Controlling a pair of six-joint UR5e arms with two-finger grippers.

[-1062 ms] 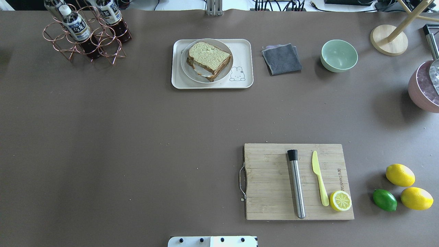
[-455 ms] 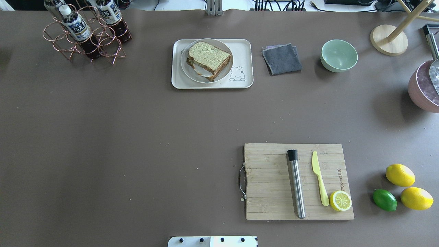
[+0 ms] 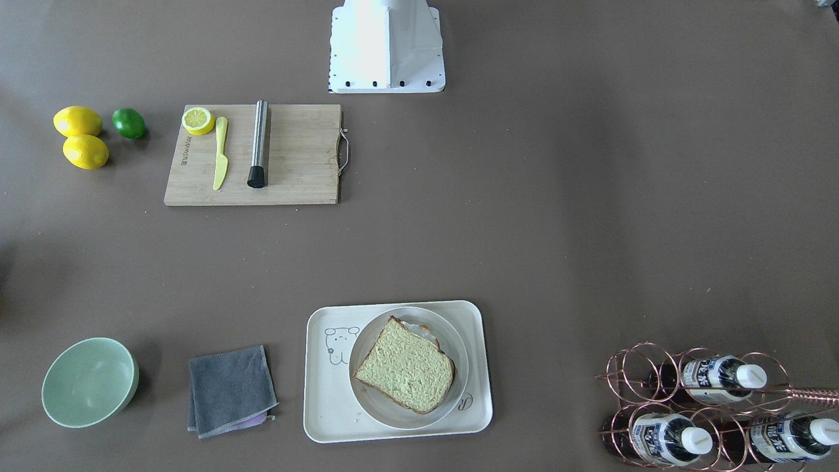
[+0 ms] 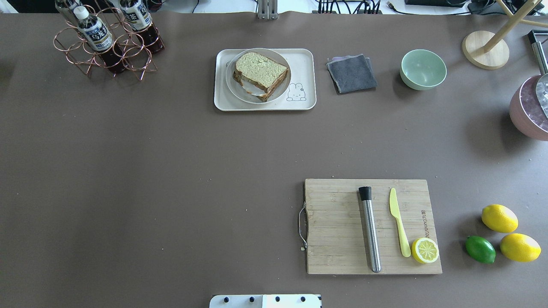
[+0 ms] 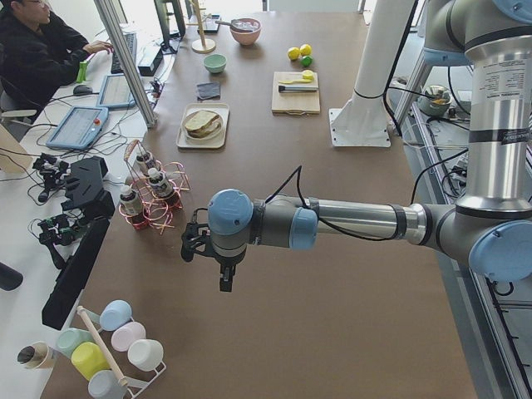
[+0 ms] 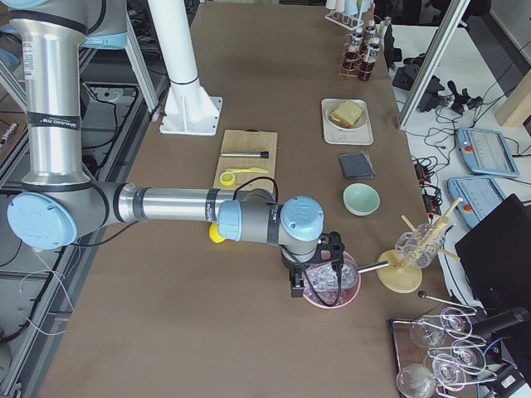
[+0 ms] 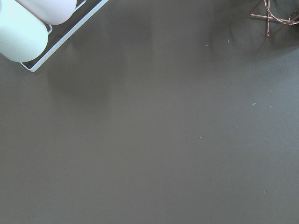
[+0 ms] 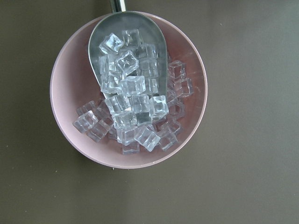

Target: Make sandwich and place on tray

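Observation:
The sandwich [image 4: 260,72], two bread slices with a white egg edge showing between them, lies on a round pale grey plate [image 4: 233,85]. The plate sits on the cream tray [image 4: 306,57] at the table's far side. It also shows in the front view [image 3: 406,366]. My left gripper [image 5: 224,281] hangs over bare table near the bottle rack, far from the tray. My right gripper [image 6: 296,286] hangs over the pink ice bowl [image 8: 131,88]. Both grippers show only in the side views, so I cannot tell whether they are open or shut.
A wooden cutting board [image 4: 334,226] holds a steel muddler [image 4: 370,231], a yellow knife [image 4: 399,224] and a half lemon [image 4: 425,250]. Lemons [image 4: 499,218] and a lime [image 4: 480,249] lie to its right. A grey cloth [image 4: 352,73], a green bowl [image 4: 423,69] and a copper bottle rack [image 4: 107,40] stand at the far side.

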